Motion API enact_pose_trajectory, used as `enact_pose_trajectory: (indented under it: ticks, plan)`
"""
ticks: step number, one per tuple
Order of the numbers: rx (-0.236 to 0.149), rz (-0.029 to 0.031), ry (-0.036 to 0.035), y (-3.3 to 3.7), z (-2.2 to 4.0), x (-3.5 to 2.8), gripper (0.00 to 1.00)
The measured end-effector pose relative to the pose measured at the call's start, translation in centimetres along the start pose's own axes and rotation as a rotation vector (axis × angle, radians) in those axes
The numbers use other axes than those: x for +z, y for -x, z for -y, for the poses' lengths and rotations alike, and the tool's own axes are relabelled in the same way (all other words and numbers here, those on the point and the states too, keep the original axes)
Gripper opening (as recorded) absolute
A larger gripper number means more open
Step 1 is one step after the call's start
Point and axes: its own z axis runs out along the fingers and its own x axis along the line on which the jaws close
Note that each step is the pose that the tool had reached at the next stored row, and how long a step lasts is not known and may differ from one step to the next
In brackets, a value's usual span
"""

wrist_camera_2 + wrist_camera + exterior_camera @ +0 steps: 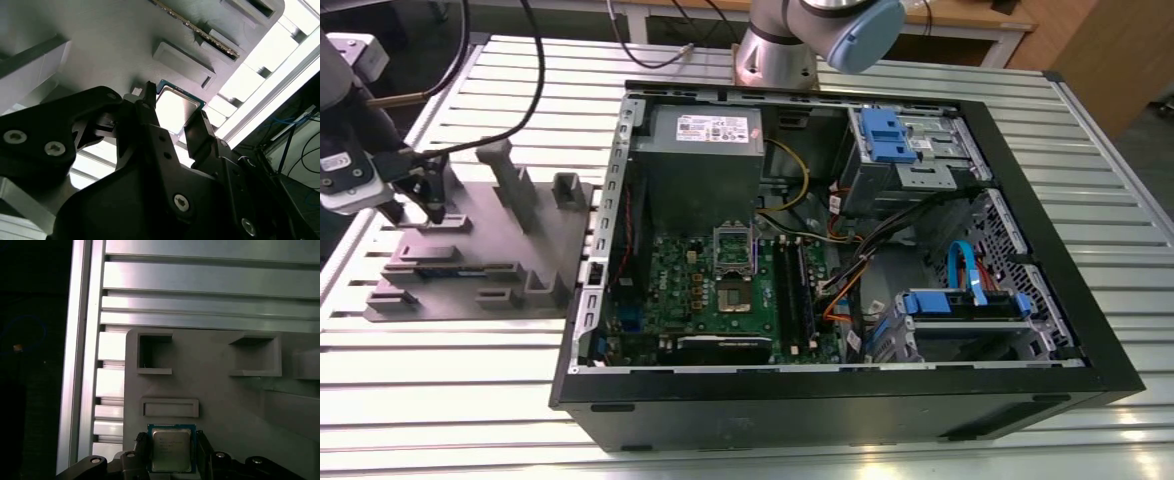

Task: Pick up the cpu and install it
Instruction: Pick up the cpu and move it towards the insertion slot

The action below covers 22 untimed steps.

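Cpu (pixel 171 449) is held flat at the grey plastic tray (pixel 480 290), metal top up, near the tray's side that faces away from the computer case (pixel 854 420). I read that pose as deliberate: held level, its two opposite edges take the pinch from above. The gripper (pixel 416 212) hangs directly over that spot on the tray. In both wrist views the black fingers (pixel 141 444) are closed on the chip, one to each side, against its edges. The chip is clamped between the pads, so I judge the hand closed on it and holding it. The tray's upright blocks and empty recesses stand farther in from the chip, clear of the fingers. Beside the tray, the open case lies on its side with the green motherboard (pixel 720 290) facing up, which suits a straight-down placement. Tray and case both rest on a ribbed aluminium table (pixel 454 400). Cables trail across the table beyond the tray, and wooden furniture stands behind.
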Motion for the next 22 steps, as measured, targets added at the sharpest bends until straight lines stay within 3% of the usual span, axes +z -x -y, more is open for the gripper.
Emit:
enact_pose_trajectory:
  ticks: [10,22]
  plan:
    - [0.000,0.0001,0.0000,-0.01,-0.07,-1.12,0.47]
    - [0.000,-0.0003,-0.0002,-0.02,-0.09,-1.36,0.47]
